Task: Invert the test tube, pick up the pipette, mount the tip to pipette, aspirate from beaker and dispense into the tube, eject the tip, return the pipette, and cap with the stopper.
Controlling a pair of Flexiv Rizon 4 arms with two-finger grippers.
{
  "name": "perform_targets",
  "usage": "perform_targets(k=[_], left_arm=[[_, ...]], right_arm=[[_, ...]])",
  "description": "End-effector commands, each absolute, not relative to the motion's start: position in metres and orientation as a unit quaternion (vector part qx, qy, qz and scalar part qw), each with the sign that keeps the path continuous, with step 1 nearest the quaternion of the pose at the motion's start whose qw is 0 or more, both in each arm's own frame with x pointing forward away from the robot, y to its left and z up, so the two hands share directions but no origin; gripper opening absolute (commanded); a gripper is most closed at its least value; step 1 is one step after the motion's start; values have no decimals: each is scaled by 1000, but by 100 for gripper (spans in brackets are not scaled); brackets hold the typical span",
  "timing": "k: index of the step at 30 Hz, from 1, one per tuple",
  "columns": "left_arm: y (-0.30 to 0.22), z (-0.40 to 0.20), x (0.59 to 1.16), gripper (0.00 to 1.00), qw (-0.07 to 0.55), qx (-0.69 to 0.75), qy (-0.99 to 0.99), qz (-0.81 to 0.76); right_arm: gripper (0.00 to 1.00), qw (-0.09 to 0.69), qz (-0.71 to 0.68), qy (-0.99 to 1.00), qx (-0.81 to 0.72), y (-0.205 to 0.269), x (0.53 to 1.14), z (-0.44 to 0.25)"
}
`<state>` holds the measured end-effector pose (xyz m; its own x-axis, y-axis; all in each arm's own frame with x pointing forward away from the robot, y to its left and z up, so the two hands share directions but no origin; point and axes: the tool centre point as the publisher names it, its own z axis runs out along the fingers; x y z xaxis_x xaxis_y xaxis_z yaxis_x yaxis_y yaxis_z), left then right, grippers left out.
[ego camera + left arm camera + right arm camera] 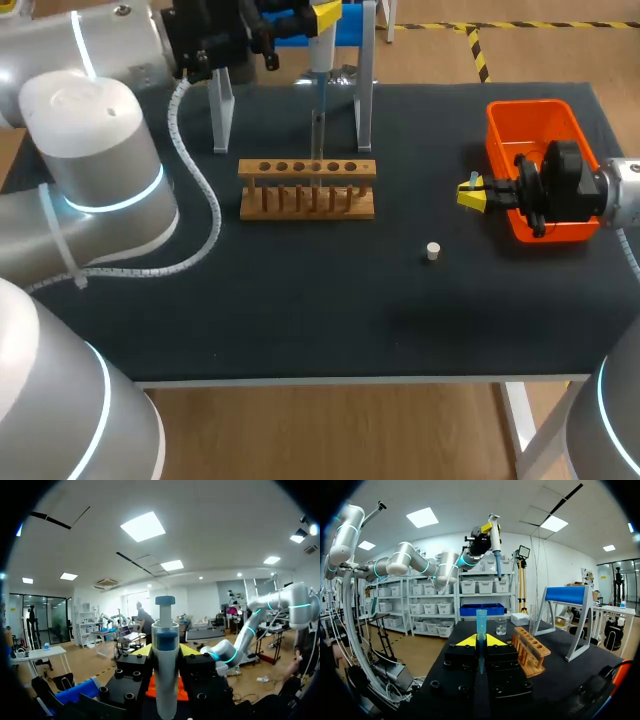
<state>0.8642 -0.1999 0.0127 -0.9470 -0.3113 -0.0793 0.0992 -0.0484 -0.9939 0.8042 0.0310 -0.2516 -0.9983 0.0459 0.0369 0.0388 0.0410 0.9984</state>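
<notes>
Mounting looks to be the step in hand: left tool (165, 652) clamps the pipette (165, 685) upright, raised beyond the rack (307, 168), right tool (481, 641) pinches the blue tip (481, 622) beside the orange bin (528, 104), so next the tip must be aligned under the pipette's shaft and pressed on.

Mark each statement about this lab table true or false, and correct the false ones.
1. The left gripper is shut on the pipette. True.
2. The white plug sits in one of the rack's holes. False: the stopper lies on the table, in front of the wooden rack and apart from it.
3. The right gripper holds a blue pipette tip. True.
4. The bin stands beside the left gripper. False: the orange bin is on the right arm's side, by the right gripper.
</notes>
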Motion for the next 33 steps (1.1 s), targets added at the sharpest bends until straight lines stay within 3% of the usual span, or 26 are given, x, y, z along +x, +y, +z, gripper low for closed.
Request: perform_targets(k=[1,33], left_arm=[[-207,14,865,0,140,-80,674,-721],[-207,14,864,0,127,-83,676,-721]], right_arm=[[0,4,691,722,30,31,803,-251],[0,4,691,722,30,31,803,-251]])
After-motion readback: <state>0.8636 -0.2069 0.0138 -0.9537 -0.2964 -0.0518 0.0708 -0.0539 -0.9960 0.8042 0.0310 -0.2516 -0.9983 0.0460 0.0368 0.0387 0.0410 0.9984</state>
